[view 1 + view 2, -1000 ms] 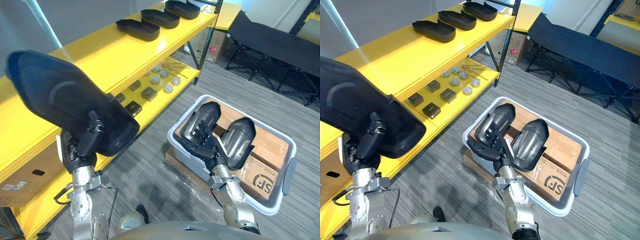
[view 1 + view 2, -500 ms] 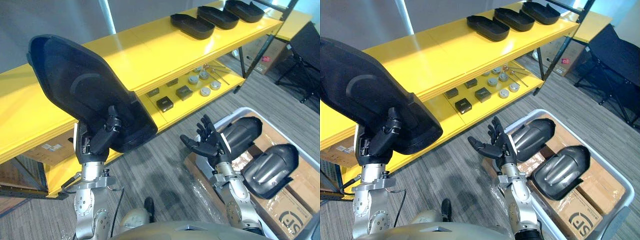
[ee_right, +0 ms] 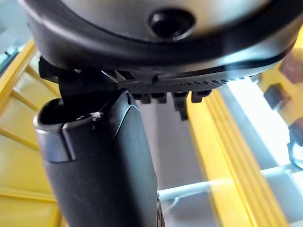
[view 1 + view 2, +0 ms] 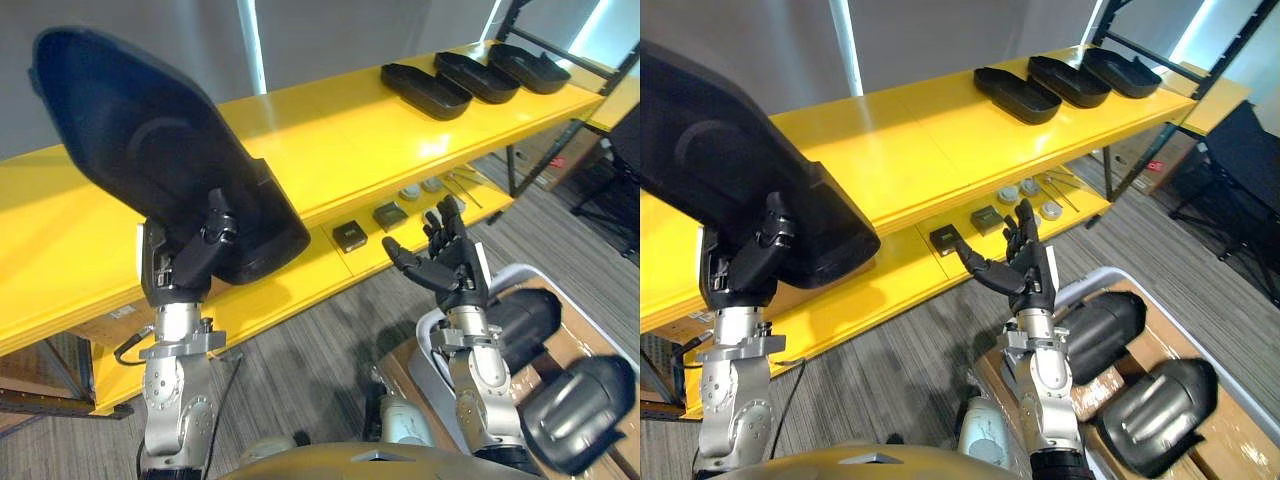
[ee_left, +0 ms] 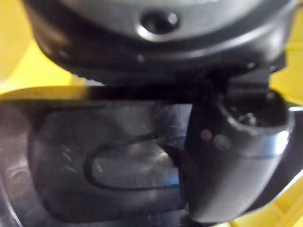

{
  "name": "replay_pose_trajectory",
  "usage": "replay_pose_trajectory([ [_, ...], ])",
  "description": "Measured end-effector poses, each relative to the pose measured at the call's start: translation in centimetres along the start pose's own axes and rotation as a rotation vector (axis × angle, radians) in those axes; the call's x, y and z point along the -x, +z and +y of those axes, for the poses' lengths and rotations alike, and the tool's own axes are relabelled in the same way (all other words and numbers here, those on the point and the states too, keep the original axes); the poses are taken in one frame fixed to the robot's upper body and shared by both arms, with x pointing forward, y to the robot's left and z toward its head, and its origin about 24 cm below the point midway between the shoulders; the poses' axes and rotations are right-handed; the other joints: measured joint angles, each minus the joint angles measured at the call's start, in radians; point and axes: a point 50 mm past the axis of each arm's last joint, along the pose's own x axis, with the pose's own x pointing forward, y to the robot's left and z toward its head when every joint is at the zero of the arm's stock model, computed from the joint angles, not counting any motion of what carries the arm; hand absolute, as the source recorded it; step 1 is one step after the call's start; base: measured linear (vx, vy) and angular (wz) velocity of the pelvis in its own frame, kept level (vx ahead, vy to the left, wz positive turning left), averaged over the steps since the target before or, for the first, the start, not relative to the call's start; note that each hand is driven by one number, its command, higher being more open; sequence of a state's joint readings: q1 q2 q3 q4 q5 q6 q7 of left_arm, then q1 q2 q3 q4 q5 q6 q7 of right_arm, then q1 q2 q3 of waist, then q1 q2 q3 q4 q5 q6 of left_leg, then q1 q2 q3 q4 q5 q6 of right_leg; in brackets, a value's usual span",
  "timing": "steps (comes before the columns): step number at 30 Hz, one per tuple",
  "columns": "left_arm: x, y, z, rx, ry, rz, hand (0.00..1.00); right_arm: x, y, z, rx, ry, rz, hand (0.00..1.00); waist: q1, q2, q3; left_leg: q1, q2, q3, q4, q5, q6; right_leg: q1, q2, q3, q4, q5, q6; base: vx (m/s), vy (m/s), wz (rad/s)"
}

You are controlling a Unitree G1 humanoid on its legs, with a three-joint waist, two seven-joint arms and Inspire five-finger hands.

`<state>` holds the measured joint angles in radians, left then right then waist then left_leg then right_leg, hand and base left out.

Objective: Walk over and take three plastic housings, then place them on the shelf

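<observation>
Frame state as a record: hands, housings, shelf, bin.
left hand: shut on a housing, held up beside the shelf
right hand: open, empty, raised in front of the shelf
top level: three housings in a row at the far end
lower level: small parts
bin: low by the right arm, two housings inside

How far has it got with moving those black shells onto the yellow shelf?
Done: three housings lie in a row on top of the yellow shelf. In hand: the left hand grips a fourth housing, raised near the shelf, not yet set down; the right hand is open and empty. Left: setting that one down; two more housings sit in the grey bin.
</observation>
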<state>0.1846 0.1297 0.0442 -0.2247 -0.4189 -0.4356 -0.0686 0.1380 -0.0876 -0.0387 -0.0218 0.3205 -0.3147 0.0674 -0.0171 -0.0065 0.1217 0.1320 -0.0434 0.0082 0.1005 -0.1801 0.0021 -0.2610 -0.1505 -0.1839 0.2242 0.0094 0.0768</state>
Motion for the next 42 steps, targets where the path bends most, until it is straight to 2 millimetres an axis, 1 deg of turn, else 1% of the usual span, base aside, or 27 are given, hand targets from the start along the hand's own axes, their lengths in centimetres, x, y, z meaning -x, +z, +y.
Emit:
replay_pose_trajectory([
  [1, 0.0, 0.0, 0.1, -0.006, 0.000, 0.002, 0.00, 0.0, 0.2, -0.1, 0.004, 0.003, -0.008, 1.00, -0.008, -0.008, -0.007, 0.004, 0.000, -0.002, 0.005, -0.017, -0.010, 0.016, -0.002, -0.006, -0.019, 0.050, -0.010, 0.37, -0.227, 0.90],
  [2, 0.2, -0.4, 0.1, 0.000, 0.014, 0.018, 0.00, -0.4, 0.8, -0.7, 0.039, 0.017, -0.026, 1.00, -0.004, 0.007, -0.018, 0.015, 0.027, 0.003, 0.038, -0.078, -0.020, 0.046, 0.017, -0.035, -0.018, 0.073, -0.049, 0.30, -0.203, 0.47],
  [3, 0.4, -0.7, 0.1, 0.005, 0.028, 0.038, 0.00, -0.6, 1.1, -1.0, 0.057, 0.027, -0.030, 1.00, 0.002, 0.024, -0.024, 0.009, 0.050, 0.014, 0.057, -0.087, -0.033, 0.055, 0.033, -0.041, -0.017, 0.063, -0.059, 0.37, -0.227, 0.41],
  [4, 0.7, -1.2, 0.3, 0.008, 0.039, 0.066, 0.00, -0.9, 1.7, -1.6, 0.085, 0.034, -0.046, 1.00, 0.010, 0.038, -0.027, -0.004, 0.074, 0.032, 0.107, -0.092, -0.045, 0.065, 0.049, -0.057, -0.004, 0.023, -0.071, 0.37, -0.210, 0.27],
  [6, 0.9, -1.9, 0.4, 0.004, 0.044, 0.117, 0.00, -1.3, 2.4, -2.5, 0.106, 0.023, -0.072, 1.00, 0.012, 0.044, -0.022, -0.061, 0.107, 0.054, 0.275, -0.099, -0.059, 0.108, 0.066, -0.077, -0.005, -0.016, -0.086, 0.38, -0.224, 0.37],
  [7, 1.0, -2.3, 0.5, 0.002, 0.048, 0.143, 0.00, -1.4, 2.7, -2.9, 0.106, 0.022, -0.082, 1.00, 0.013, 0.045, -0.012, -0.114, 0.129, 0.067, 0.435, -0.092, -0.068, 0.152, 0.074, -0.085, -0.023, -0.028, -0.095, 0.30, -0.156, 0.14],
  [8, 1.4, -2.5, 0.7, -0.004, 0.054, 0.169, 0.00, -1.6, 3.1, -3.1, 0.094, 0.023, -0.096, 1.00, 0.023, 0.049, 0.003, -0.156, 0.164, 0.094, 0.571, -0.121, -0.080, 0.220, 0.089, -0.085, -0.054, -0.035, -0.104, 0.27, -0.106, -0.04],
  [9, 1.7, -2.6, 0.7, -0.020, 0.050, 0.180, 0.00, -1.7, 3.4, -3.3, 0.089, 0.023, -0.116, 1.00, 0.032, 0.048, 0.003, -0.185, 0.189, 0.116, 0.574, -0.137, -0.079, 0.269, 0.091, -0.084, -0.080, -0.041, -0.110, 0.25, -0.094, -0.17],
  [10, 1.7, -2.6, 0.7, -0.023, 0.043, 0.180, 0.00, -1.8, 3.7, -3.4, 0.086, 0.025, -0.134, 1.00, 0.034, 0.048, 0.002, -0.203, 0.198, 0.121, 0.546, -0.141, -0.078, 0.283, 0.090, -0.084, -0.091, -0.043, -0.110, 0.23, -0.066, -0.20],
  [12, 1.5, -2.4, 0.4, -0.038, 0.014, 0.170, 0.00, -2.2, 4.6, -3.5, 0.066, 0.038, -0.195, 1.00, 0.034, 0.060, 0.000, -0.245, 0.215, 0.117, 0.386, -0.126, -0.091, 0.298, 0.086, -0.077, -0.111, -0.045, -0.103, 0.21, 0.008, -0.21],
  [13, 1.5, -2.3, 0.0, -0.060, -0.011, 0.166, 0.00, -2.2, 4.9, -3.6, 0.069, 0.037, -0.213, 1.00, 0.034, 0.070, -0.002, -0.254, 0.220, 0.115, 0.280, -0.074, -0.097, 0.301, 0.082, -0.070, -0.108, -0.052, -0.088, 0.20, 0.117, -0.32],
  [14, 1.5, -2.4, -0.3, -0.063, -0.039, 0.170, 0.00, -2.2, 5.0, -3.7, 0.075, 0.039, -0.218, 1.00, 0.032, 0.082, -0.010, -0.247, 0.229, 0.126, 0.208, 0.021, -0.096, 0.307, 0.083, -0.059, -0.105, -0.062, -0.071, 0.17, 0.150, -0.30],
  [15, 1.4, -2.5, -0.6, -0.064, -0.055, 0.172, 0.00, -2.2, 5.1, -3.8, 0.077, 0.040, -0.220, 1.00, 0.026, 0.089, -0.014, -0.240, 0.230, 0.126, 0.178, 0.076, -0.096, 0.312, 0.084, -0.056, -0.103, -0.067, -0.061, 0.19, 0.211, -0.17],
  [16, 1.0, -2.6, -1.2, -0.064, -0.102, 0.177, 0.00, -2.2, 5.4, -3.9, 0.069, 0.040, -0.230, 1.00, 0.014, 0.100, -0.025, -0.213, 0.220, 0.133, 0.126, 0.140, -0.107, 0.316, 0.068, -0.050, -0.095, -0.078, -0.039, 0.17, 0.222, -0.09],
  [17, 0.4, -2.5, -1.7, -0.067, -0.157, 0.172, 0.00, -2.1, 5.7, -3.7, 0.070, 0.045, -0.243, 1.00, 0.010, 0.079, -0.030, -0.183, 0.185, 0.153, 0.063, 0.157, -0.092, 0.309, 0.036, -0.046, -0.089, -0.079, -0.025, 0.15, 0.214, -0.08],
  [19, -0.7, -2.0, -2.4, -0.072, -0.237, 0.161, 0.00, -1.9, 6.7, -3.3, 0.066, 0.071, -0.287, 1.00, 0.001, 0.054, -0.028, -0.163, 0.140, 0.168, -0.019, 0.198, -0.070, 0.298, -0.001, -0.038, -0.103, -0.069, 0.002, 0.10, 0.175, -0.03],
  [20, -1.1, -1.7, -2.7, -0.072, -0.271, 0.160, 0.00, -1.8, 7.4, -2.9, 0.063, 0.093, -0.319, 1.00, -0.012, 0.046, -0.027, -0.155, 0.119, 0.175, -0.056, 0.214, -0.057, 0.294, -0.017, -0.036, -0.116, -0.061, 0.015, 0.10, 0.188, 0.04],
  [23, -1.3, -1.6, -3.4, -0.020, -0.319, 0.201, 0.00, -1.5, 8.2, -2.4, 0.073, 0.122, -0.352, 1.00, -0.023, 0.039, -0.028, -0.145, 0.091, 0.183, -0.081, 0.217, -0.053, 0.302, -0.036, -0.035, -0.144, -0.047, 0.038, 0.07, 0.111, -0.01],
  [28, -1.7, -2.8, -5.6, 0.054, -0.387, 0.330, 0.00, -0.6, 6.8, -2.3, 0.036, 0.086, -0.281, 1.00, -0.038, 0.028, -0.034, -0.121, 0.083, 0.189, -0.140, 0.236, -0.048, 0.311, -0.041, -0.044, -0.164, -0.043, 0.042, 0.02, 0.024, 0.01],
  [30, -2.4, -4.1, -6.4, 0.104, -0.378, 0.415, 0.00, -0.5, 6.5, -2.3, 0.022, 0.082, -0.249, 1.00, -0.049, 0.029, -0.035, -0.113, 0.085, 0.206, -0.171, 0.248, -0.052, 0.301, -0.036, -0.031, -0.175, -0.035, 0.049, -0.04, 0.001, -0.18],
  [31, -2.6, -4.5, -6.4, 0.114, -0.364, 0.439, 0.00, -0.5, 6.3, -2.2, 0.016, 0.084, -0.238, 1.00, -0.055, 0.029, -0.035, -0.108, 0.086, 0.212, -0.179, 0.253, -0.050, 0.300, -0.035, -0.027, -0.175, -0.034, 0.049, -0.02, 0.009, -0.20],
  [32, -3.0, -5.4, -6.2, 0.105, -0.324, 0.475, 0.00, -0.5, 6.0, -2.0, 0.001, 0.093, -0.216, 1.00, -0.074, 0.028, -0.035, -0.104, 0.086, 0.215, -0.184, 0.256, -0.049, 0.299, -0.034, -0.025, -0.175, -0.033, 0.050, -0.01, 0.010, -0.13],
  [35, -4.0, -7.2, -5.4, 0.065, -0.225, 0.554, 0.00, -0.5, 5.5, -1.8, -0.009, 0.111, -0.180, 1.00, -0.099, 0.027, -0.036, -0.099, 0.087, 0.237, -0.184, 0.257, -0.048, 0.290, -0.030, 0.000, -0.175, -0.027, 0.050, -0.01, 0.015, -0.23],
  [36, -4.7, -7.8, -5.1, 0.101, -0.178, 0.581, 0.00, -0.2, 5.3, -1.8, -0.011, 0.112, -0.161, 1.00, -0.102, 0.027, -0.036, -0.097, 0.088, 0.245, -0.184, 0.257, -0.048, 0.287, -0.025, 0.009, -0.175, -0.025, 0.049, -0.02, -0.001, -0.21],
  [39, -6.3, -7.9, -4.6, 0.095, -0.132, 0.569, 0.00, 0.0, 4.9, -1.6, -0.014, 0.131, -0.138, 1.00, -0.103, 0.027, -0.036, -0.102, 0.090, 0.256, -0.184, 0.257, -0.048, 0.275, -0.022, 0.021, -0.175, -0.021, 0.048, -0.02, 0.002, -0.12],
  [40, -6.9, -7.9, -4.2, 0.095, -0.114, 0.566, 0.00, 0.0, 4.8, -1.5, -0.016, 0.145, -0.129, 1.00, -0.111, 0.027, -0.036, -0.104, 0.090, 0.256, -0.185, 0.258, -0.048, 0.273, -0.022, 0.021, -0.175, -0.020, 0.048, -0.03, 0.006, -0.03],
  [42, -8.3, -7.9, -2.8, 0.073, -0.067, 0.572, 0.00, 0.0, 4.6, -1.1, -0.020, 0.175, -0.118, 1.00, -0.125, 0.027, -0.036, -0.108, 0.090, 0.263, -0.186, 0.259, -0.048, 0.266, -0.022, 0.027, -0.175, -0.017, 0.049, -0.03, 0.013, -0.07],
])
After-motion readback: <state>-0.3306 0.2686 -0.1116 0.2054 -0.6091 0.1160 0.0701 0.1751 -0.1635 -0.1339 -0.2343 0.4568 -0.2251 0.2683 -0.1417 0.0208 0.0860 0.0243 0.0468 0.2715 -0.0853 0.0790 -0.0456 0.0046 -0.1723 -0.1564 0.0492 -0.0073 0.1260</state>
